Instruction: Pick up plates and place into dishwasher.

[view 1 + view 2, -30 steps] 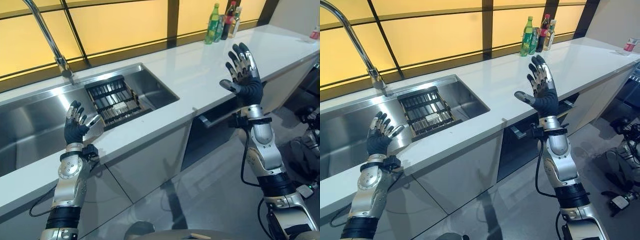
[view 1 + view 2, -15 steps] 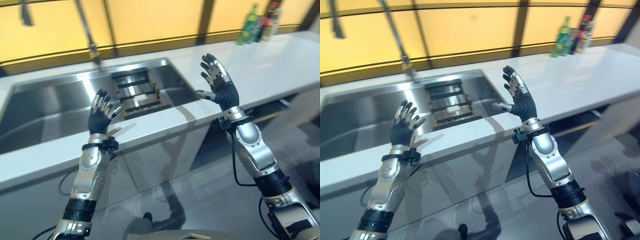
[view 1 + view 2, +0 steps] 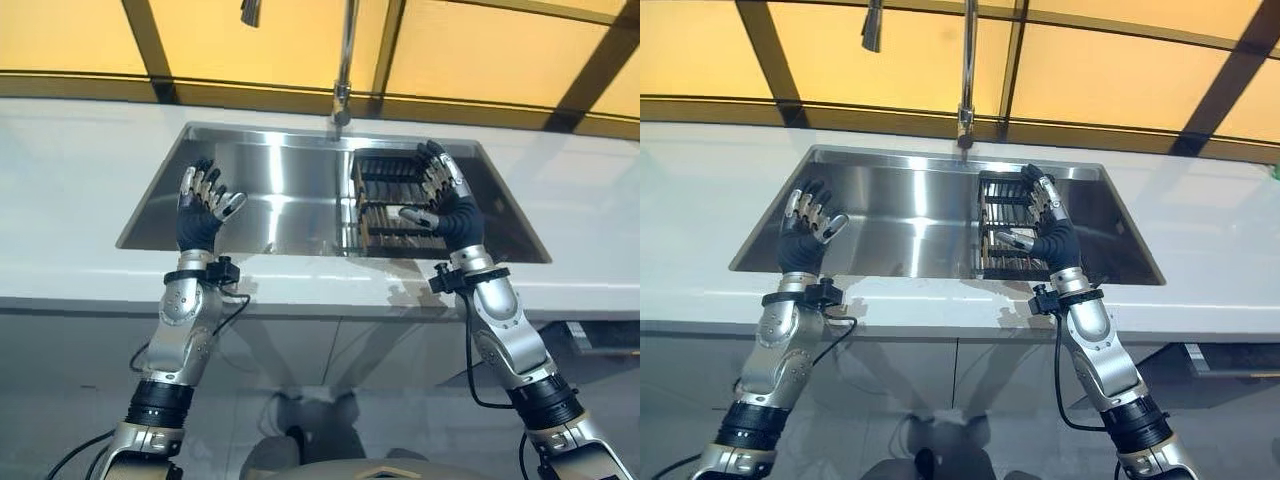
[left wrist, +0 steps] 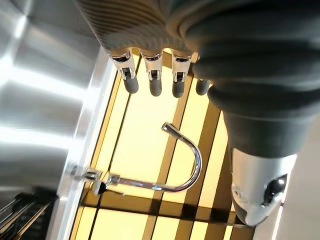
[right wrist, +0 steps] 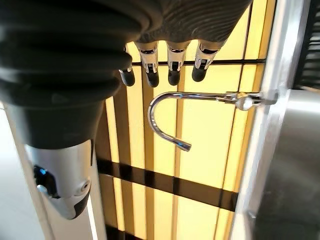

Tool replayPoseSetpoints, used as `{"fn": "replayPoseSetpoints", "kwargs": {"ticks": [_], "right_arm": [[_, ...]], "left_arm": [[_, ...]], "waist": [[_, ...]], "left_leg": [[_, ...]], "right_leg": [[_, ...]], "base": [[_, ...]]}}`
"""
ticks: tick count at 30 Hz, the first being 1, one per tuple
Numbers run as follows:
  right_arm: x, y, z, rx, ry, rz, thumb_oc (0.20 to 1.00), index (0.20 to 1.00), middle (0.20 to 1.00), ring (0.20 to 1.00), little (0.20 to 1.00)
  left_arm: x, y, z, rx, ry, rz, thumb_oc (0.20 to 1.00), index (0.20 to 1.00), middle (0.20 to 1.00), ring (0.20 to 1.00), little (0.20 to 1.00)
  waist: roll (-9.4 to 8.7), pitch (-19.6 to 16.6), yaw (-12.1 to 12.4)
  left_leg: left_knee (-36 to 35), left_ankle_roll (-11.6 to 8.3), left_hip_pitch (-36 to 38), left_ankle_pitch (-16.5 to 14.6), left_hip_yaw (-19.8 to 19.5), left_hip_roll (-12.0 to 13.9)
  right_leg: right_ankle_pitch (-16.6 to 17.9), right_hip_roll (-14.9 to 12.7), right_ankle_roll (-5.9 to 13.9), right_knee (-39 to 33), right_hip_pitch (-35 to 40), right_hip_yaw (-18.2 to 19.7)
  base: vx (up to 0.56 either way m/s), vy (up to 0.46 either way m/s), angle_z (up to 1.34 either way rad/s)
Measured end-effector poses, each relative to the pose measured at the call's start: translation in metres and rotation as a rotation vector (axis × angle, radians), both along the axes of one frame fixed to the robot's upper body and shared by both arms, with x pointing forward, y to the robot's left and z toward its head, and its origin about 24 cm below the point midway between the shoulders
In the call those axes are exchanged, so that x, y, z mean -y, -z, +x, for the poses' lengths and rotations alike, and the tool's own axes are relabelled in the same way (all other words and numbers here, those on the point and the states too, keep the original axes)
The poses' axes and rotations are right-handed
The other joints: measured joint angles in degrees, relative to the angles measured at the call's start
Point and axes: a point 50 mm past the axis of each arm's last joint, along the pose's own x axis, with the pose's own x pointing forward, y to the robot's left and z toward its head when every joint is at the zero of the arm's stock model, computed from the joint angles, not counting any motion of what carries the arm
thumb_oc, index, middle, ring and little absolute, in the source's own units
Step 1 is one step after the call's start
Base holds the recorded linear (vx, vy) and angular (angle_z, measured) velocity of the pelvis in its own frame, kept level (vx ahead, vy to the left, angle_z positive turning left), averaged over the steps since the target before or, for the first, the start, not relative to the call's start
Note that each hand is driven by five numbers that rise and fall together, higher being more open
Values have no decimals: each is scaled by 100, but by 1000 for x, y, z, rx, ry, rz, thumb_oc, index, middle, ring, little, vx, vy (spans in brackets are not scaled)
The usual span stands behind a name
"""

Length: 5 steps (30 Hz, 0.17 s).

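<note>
A steel sink (image 3: 270,215) is set into the white counter (image 3: 70,180). A dark slatted dish rack (image 3: 385,185) stands in the sink's right part. My left hand (image 3: 200,210) is raised over the sink's left front corner, open, palm toward the sink, holding nothing. My right hand (image 3: 447,205) is raised in front of the rack's right side, open and empty too. In the wrist views, the straight fingers (image 4: 152,82) of the left hand and the fingers (image 5: 170,67) of the right hand point toward the window.
A tall curved tap (image 3: 345,60) rises behind the sink's middle, before yellow window panes with dark bars. The counter's front edge (image 3: 330,300) runs just under both wrists. Grey cabinet fronts (image 3: 330,350) lie below it.
The camera has swung left and now faces the sink squarely; the bottles and right counter end have left the view. Both hands stay raised and open, the right one now before the rack.
</note>
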Motion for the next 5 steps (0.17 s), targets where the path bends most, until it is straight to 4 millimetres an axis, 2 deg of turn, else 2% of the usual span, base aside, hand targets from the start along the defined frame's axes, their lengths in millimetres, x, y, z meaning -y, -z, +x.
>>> {"fn": "replayPoseSetpoints", "kwargs": {"ticks": [2, 3, 4, 5], "right_arm": [[1, 0, 1, 0, 7, 3, 1000, 1000, 1000, 1000, 1000], [1, 1, 1, -2, 6, 6, 1000, 1000, 1000, 1000, 1000], [1, 1, 1, -6, 9, 17, 1000, 1000, 1000, 1000, 1000], [5, 3, 3, -16, 27, 22, 1000, 1000, 1000, 1000, 1000]], "left_arm": [[13, -2, 3, 3, 45, 12, 1000, 1000, 1000, 1000, 1000], [17, -1, 2, -3, 58, 17, 1000, 1000, 1000, 1000, 1000], [20, 0, 2, -8, 65, 16, 1000, 1000, 1000, 1000, 1000], [25, 3, 2, -17, 71, 3, 1000, 1000, 1000, 1000, 1000]], "waist": [[-35, -11, -196], [-83, -37, -244], [-173, -89, -246], [-148, -140, -249]], "left_leg": [[-103, -10, -14, 54, -341, -84], [-109, -66, -11, 55, -422, -105], [-138, -163, 14, 57, -394, -92], [-172, -259, 51, 48, -339, 54]], "right_leg": [[297, -17, 73, -503, -47, 654], [463, -92, 72, -688, -21, 838], [826, -212, 125, -982, 88, 748], [1098, -144, 122, -1208, 278, 608]], "base": [[87, -167, 103], [70, -204, 84], [45, -194, 78], [57, -169, 78]]}}
